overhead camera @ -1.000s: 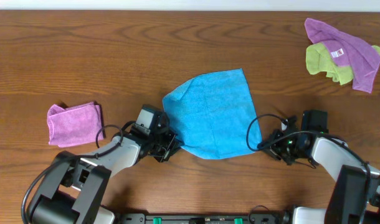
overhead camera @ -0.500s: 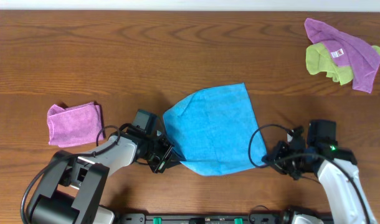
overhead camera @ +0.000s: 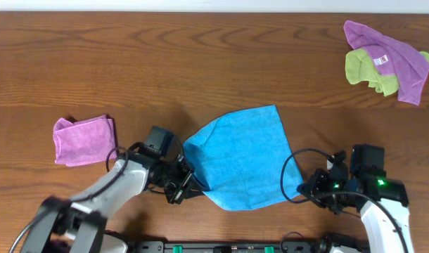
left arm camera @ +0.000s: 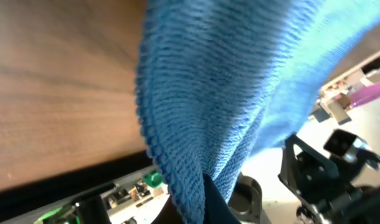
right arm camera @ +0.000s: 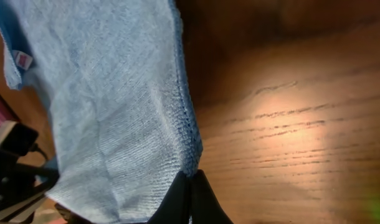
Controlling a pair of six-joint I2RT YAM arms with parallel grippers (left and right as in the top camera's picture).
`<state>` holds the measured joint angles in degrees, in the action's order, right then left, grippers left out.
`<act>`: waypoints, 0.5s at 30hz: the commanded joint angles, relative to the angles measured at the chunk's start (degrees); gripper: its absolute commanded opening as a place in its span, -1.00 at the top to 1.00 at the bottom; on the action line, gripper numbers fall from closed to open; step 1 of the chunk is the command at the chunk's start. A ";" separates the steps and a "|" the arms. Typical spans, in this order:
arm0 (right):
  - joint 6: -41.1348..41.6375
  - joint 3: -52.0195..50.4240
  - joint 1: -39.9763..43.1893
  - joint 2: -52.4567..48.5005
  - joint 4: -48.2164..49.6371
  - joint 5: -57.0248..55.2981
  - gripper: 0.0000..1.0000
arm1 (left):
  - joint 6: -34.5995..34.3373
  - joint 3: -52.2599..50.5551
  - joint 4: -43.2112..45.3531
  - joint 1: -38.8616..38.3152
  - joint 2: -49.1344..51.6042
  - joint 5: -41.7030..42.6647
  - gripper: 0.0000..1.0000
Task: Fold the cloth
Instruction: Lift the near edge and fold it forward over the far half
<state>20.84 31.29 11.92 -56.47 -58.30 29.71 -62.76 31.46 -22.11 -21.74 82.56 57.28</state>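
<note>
The sky-blue cloth (overhead camera: 242, 158) hangs stretched between both grippers above the near middle of the wooden table. My left gripper (overhead camera: 188, 181) is shut on its near left corner. In the left wrist view the cloth (left arm camera: 227, 81) drapes down from the pinch (left arm camera: 205, 202). My right gripper (overhead camera: 304, 188) is shut on the near right corner. In the right wrist view the closed jaws (right arm camera: 190, 183) pinch the cloth's edge (right arm camera: 115, 112), and a small red tag shows at the cloth's far corner.
A folded magenta cloth (overhead camera: 83, 139) lies on the left. A purple cloth (overhead camera: 387, 56) lies over a lime-green cloth (overhead camera: 366, 70) at the far right corner. The table's near edge runs just behind both arms.
Both grippers have drawn back toward the near edge with the cloth's corners, and the cloth has moved with them and lifted.
</note>
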 commanded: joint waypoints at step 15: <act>2.93 5.46 -1.90 0.61 7.78 -0.85 0.97 | -2.01 1.29 -0.24 0.94 -3.72 -3.58 0.88</act>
<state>22.59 35.64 11.27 -56.07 -51.48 29.91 -64.47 31.53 -22.22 -21.61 79.07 55.88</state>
